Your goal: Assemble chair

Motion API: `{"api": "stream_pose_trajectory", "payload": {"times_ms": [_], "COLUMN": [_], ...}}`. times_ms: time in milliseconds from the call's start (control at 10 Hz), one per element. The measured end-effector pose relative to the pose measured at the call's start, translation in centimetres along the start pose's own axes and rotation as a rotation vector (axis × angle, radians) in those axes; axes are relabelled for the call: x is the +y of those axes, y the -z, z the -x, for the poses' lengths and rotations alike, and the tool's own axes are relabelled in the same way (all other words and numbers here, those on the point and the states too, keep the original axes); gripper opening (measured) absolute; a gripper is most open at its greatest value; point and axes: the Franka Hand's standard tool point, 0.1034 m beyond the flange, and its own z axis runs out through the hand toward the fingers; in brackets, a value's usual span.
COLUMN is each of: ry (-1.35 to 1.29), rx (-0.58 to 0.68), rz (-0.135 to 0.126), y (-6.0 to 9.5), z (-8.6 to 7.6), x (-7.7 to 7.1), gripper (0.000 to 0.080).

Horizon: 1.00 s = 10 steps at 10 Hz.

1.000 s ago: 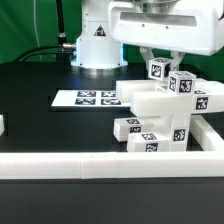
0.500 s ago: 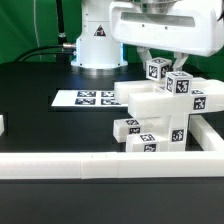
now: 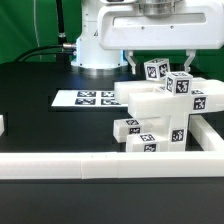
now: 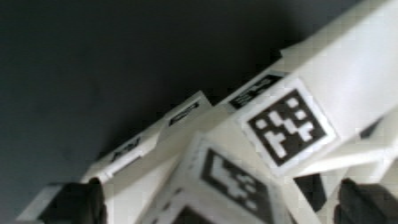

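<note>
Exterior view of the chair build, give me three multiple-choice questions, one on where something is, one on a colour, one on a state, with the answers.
1. Where does the marker board lie, relative to the chair?
A. to the exterior view's left of it
B. on top of it
C. to the exterior view's right of it

2. What colour is the table?
A. white
B. black
C. green

3. How does the tool stand?
A. shut on a chair post
B. open, above the chair
C. resting on the border rail

Answers:
1. A, the flat tagged sheet sits left of the stacked white parts.
2. B, the bare surface around the parts is black.
3. B, its fingers are spread either side of the top tagged blocks, gripping nothing.
</note>
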Motion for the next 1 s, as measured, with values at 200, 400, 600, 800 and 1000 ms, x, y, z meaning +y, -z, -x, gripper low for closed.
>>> {"api": "stream_pose_trajectory", "payload": {"times_ms": [200,400,600,800,1000], "ry": [0.191,0.383,0.561,0.572,0.573], "rx": [0.000,0.000,0.001,0.001,0.001], "rz": [0.001,0.013,0.027,0.026,0.026], "y": [-0.07,-0.08,-0.06,-0.09,-0.09], "z": [-0.10,-0.12,-0.17,-0.15,-0.15], "x": [0.13,0.20,0.21,0.23,0.23], "gripper": [0.0649,0.0649,0.0649,0.0524,0.0263]}}
